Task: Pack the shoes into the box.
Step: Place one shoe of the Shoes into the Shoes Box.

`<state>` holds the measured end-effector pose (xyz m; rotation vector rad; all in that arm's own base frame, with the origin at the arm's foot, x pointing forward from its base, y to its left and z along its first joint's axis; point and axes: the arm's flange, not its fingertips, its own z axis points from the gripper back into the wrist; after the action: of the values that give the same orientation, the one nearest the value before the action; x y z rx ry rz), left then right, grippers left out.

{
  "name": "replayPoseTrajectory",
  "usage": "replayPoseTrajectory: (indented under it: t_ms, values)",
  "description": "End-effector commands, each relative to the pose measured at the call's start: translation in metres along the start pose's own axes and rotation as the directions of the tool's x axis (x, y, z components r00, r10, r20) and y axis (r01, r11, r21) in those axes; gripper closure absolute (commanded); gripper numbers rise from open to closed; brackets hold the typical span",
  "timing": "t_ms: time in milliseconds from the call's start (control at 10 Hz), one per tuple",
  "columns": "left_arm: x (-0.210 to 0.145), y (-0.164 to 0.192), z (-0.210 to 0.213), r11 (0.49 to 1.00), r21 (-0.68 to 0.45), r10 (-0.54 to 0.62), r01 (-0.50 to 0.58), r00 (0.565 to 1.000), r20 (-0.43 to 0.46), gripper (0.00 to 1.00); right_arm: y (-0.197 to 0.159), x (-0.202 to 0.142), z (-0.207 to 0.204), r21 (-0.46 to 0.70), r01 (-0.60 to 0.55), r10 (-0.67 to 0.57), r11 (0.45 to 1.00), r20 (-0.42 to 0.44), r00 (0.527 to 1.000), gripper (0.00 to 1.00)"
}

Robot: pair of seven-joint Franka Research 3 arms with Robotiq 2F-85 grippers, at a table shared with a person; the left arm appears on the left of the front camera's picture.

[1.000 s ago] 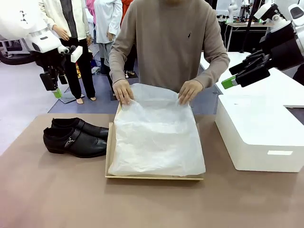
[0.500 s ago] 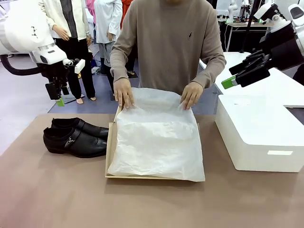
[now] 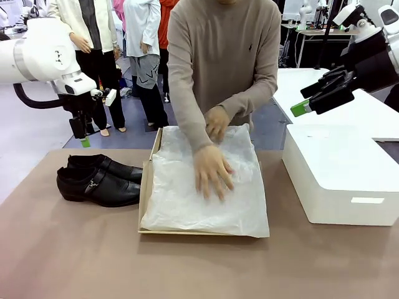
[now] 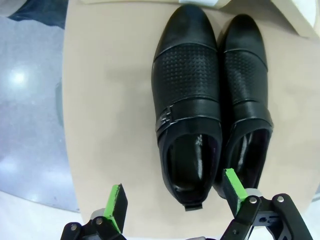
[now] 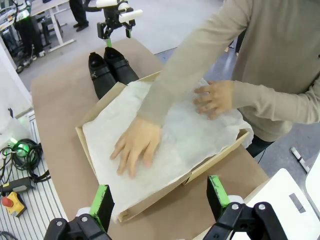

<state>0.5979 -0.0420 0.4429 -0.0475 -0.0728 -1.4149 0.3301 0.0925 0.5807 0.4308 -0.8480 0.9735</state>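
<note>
Hands (image 3: 213,174) are shifting in from the far rim, now pressing tissue (image 3: 181,208) flat in the box (image 3: 144,193); left gripper (image 4: 175,192) is hovering wide open over shoes (image 3: 103,187) lying just left of it; right gripper (image 5: 159,195) is hanging wide open too.

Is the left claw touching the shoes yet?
Apart. In the front view the left claw hangs open in the air above the shoes, with a clear gap between them; the left wrist view looks down on them from above.
</note>
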Motion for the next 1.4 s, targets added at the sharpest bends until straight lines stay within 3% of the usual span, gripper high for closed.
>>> replayPoseTrajectory:
  t_ms: [0, 1300]
  values:
    - [-0.002, 0.009, -0.002, 1.000, -0.016, -0.007, 0.006, 0.999, -0.037, 0.00, -0.002, 0.001, -0.001, 0.010, -0.012, 0.012, 1.000, 0.015, 1.000, 0.00]
    - [-0.003, 0.011, -0.014, 1.000, -0.025, -0.009, 0.009, 1.000, -0.022, 0.00, -0.002, 0.001, -0.001, 0.010, -0.012, 0.012, 1.000, 0.015, 1.000, 0.00]
